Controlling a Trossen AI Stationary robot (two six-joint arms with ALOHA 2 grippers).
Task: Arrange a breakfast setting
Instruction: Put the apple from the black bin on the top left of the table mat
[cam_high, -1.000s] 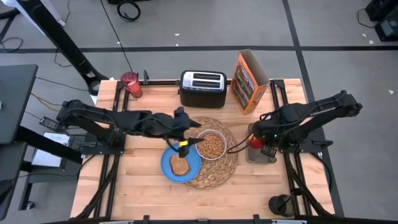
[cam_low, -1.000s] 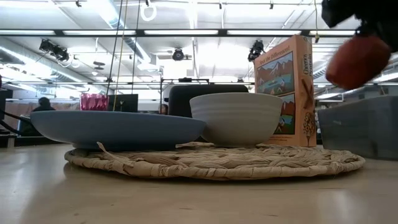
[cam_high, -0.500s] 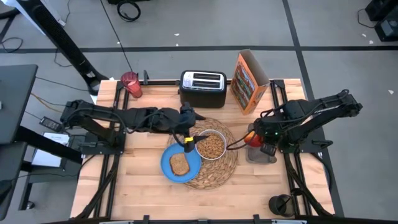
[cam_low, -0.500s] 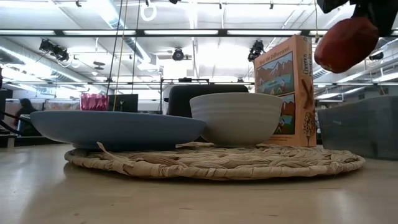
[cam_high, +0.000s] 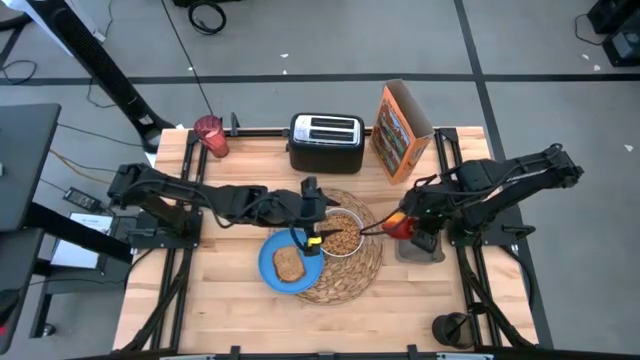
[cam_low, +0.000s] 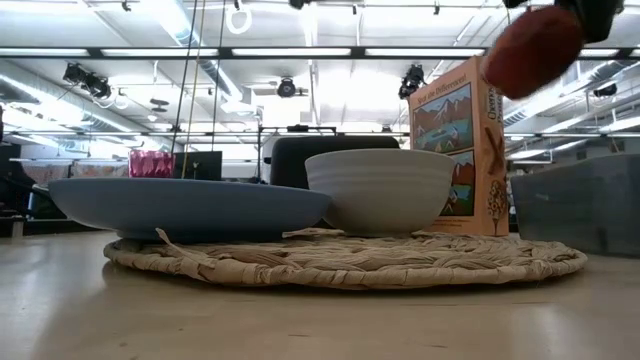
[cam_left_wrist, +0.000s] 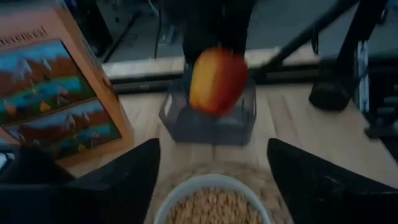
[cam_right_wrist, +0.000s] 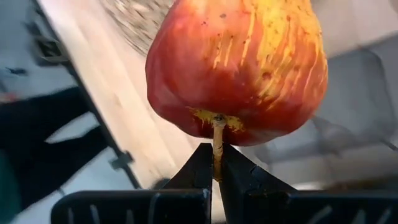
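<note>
Beside woven round placemat (cam_high: 345, 272): glossy red apple (cam_high: 399, 224) stem-pinched.

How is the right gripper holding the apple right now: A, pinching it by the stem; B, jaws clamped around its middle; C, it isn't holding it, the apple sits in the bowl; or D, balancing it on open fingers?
A: in the right wrist view the right gripper has its two fingers shut on the thin stem, with the red apple hanging off it above the table.

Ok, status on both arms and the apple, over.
Right end effector shut on the red apple by its stem, airborne beside the placemat. Left end effector open over the cereal bowl. Nothing in the way.
</note>
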